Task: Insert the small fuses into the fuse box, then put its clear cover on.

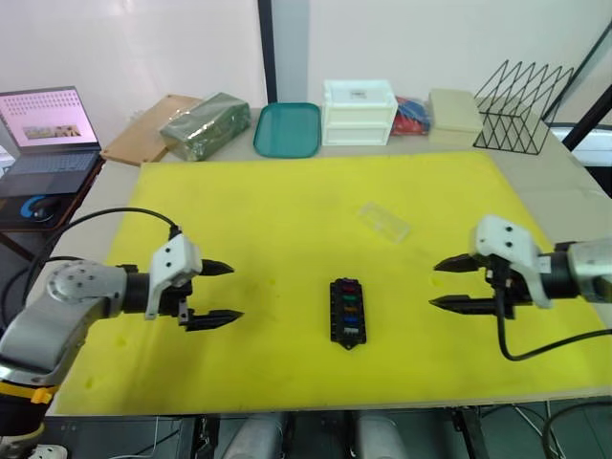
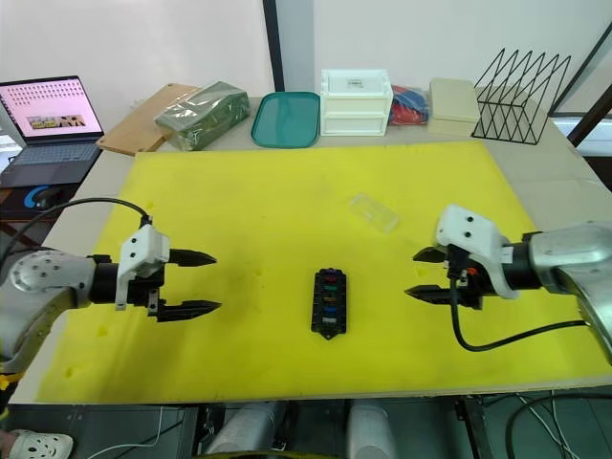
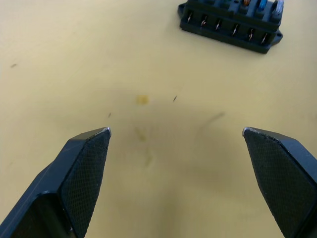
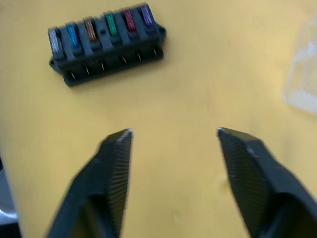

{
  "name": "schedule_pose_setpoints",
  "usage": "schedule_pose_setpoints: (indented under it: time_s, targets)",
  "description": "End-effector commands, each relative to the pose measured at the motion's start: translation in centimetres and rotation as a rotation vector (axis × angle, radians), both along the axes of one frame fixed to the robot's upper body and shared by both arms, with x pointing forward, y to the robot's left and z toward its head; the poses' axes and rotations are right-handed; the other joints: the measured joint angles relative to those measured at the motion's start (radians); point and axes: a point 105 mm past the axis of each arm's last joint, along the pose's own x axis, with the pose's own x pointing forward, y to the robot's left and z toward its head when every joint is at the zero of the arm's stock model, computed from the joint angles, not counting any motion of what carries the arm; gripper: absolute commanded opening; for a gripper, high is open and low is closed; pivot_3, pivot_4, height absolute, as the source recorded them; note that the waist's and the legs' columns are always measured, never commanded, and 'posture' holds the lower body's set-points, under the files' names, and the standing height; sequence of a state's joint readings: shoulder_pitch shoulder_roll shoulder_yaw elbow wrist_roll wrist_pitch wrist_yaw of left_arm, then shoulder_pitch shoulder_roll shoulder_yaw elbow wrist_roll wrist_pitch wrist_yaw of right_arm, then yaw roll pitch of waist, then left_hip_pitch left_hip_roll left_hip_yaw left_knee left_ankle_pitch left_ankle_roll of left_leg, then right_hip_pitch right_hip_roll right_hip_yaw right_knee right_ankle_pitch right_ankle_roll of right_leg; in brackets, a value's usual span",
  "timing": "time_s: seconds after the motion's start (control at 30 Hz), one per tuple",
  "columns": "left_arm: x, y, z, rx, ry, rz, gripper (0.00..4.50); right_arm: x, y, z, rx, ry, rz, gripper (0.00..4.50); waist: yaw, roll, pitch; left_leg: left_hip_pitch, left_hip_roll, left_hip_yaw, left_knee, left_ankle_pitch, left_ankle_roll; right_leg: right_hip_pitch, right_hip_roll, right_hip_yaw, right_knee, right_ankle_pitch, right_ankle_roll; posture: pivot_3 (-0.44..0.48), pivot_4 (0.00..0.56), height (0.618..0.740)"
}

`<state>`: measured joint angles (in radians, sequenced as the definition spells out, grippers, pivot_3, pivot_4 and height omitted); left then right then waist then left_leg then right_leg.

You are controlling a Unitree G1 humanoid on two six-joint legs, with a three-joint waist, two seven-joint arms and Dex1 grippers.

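The black fuse box lies in the middle of the yellow mat, with several small fuses in grey, blue, amber, green, red and purple seated in its slots. The clear cover rests on the mat behind the box, slightly to its right. My left gripper hovers open to the left of the box, nothing between its fingers. On the box's right, my right gripper is open too and holds nothing.
Behind the mat stand a teal tray, a white drawer unit, a black wire rack, a beige box, a green bundle and a wooden board. A laptop sits at the far left.
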<state>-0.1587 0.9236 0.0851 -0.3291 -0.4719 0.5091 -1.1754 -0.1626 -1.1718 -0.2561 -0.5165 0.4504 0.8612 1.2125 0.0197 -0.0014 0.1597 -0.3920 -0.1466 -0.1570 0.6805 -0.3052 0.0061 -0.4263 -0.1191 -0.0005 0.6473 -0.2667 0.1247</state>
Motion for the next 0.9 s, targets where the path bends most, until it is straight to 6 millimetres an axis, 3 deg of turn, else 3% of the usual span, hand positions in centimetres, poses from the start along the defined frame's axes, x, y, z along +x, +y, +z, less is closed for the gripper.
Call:
schedule_pose_setpoints:
  time_s: [0.03,0.2,0.33,0.5,0.63,0.9]
  targets:
    - [0.1,0.7,0.9,0.006,-0.04,-0.003,4.5,-0.8,-1.1,0.8,-0.03,-0.041,-0.04,4.37,0.006,0.0,0.0,0.0,0.0,0.0,0.0,0.0,0.0,0.0,0.0,0.0,0.0,0.0,0.0,0.0,0.15,0.74]
    - [0.6,0.1,1.4,-0.012,-0.06,-0.019,4.5,-1.5,-2.2,0.4,-0.041,-0.028,-0.095,4.44,0.019,0.0,0.0,0.0,0.0,0.001,0.0,0.0,0.0,0.0,0.0,0.0,0.0,0.0,0.0,0.0,0.15,0.74]
    - [0.9,-1.3,1.5,-0.036,-0.074,-0.045,4.5,-0.6,-2.6,0.8,-0.027,-0.077,-0.117,4.44,0.019,0.0,0.0,0.0,0.0,0.001,0.001,0.0,0.0,0.0,0.0,0.0,0.0,0.0,0.0,0.0,0.15,0.74]
    - [1.5,-3.8,1.1,-0.055,-0.123,-0.103,4.5,3.6,-1.6,1.0,0.067,-0.167,-0.164,4.44,0.016,0.0,0.0,0.0,0.0,0.001,0.001,0.0,0.0,0.0,0.0,0.0,0.0,0.0,0.0,0.0,0.15,0.74]
    - [1.5,-6.2,0.8,-0.079,-0.129,-0.162,4.5,8.4,-0.7,0.7,0.095,-0.185,-0.204,4.44,0.0,0.0,0.0,0.001,0.001,0.002,0.0,0.0,0.0,0.0,0.0,0.001,0.0,0.0,0.0,0.0,0.15,0.74]
    - [1.4,-7.5,-0.2,-0.061,-0.149,-0.186,4.5,14.8,1.3,0.4,0.16,-0.123,-0.259,4.44,-0.012,0.0,0.001,-0.001,0.001,0.002,-0.001,0.0,0.0,-0.002,0.001,0.001,0.0,0.0,0.0,0.0,0.15,0.74]
